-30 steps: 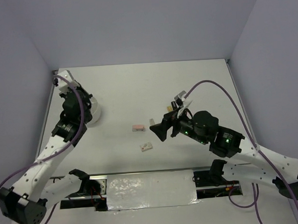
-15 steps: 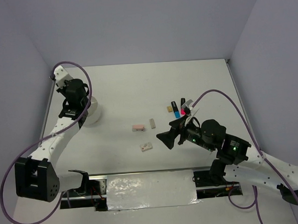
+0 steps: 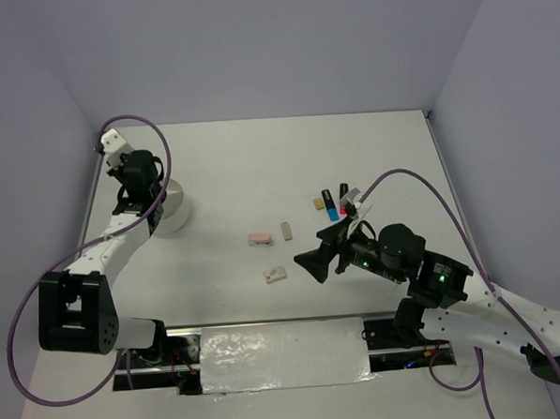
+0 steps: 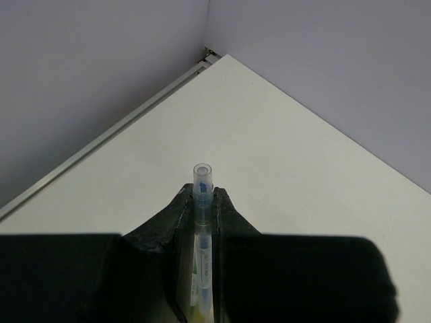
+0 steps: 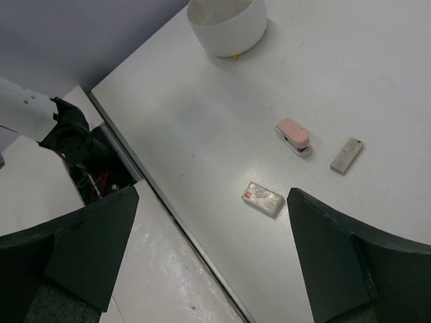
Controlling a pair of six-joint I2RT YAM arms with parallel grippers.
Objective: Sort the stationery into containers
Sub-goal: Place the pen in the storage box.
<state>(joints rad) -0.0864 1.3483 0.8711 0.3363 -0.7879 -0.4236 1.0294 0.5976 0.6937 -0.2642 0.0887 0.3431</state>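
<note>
The left jaws pinch a pen [image 4: 202, 183] between them, its clear end sticking out past the tips toward the far left corner of the worktop [image 4: 283, 155]. Gripping it along its length like this probably keeps it straight for slipping end-first into a narrow compartment. Seen from above, the left arm [image 3: 112, 239] hides those jaws, which sit right by the left rim of the tub [image 3: 175, 210] at the far left; whether the pen is over a compartment I cannot tell. The right jaws are spread wide and hold nothing. They hang above the near middle of the worktop, tipped down toward the left, so the loose pieces fall in their view: a wrapped white eraser [image 5: 262, 199] nearest below them, then a pink stapler [image 5: 293, 135] and a tan eraser [image 5: 346, 155] just beyond, each apart from the others. That wide spread looks like readiness for the next pick, probably the white eraser. Farther off, beside the right arm [image 3: 434, 276], a blue highlighter [image 3: 330, 207] and a pink highlighter [image 3: 343, 200] lie side by side with a few small pieces I cannot make out, none yet sorted.
</note>
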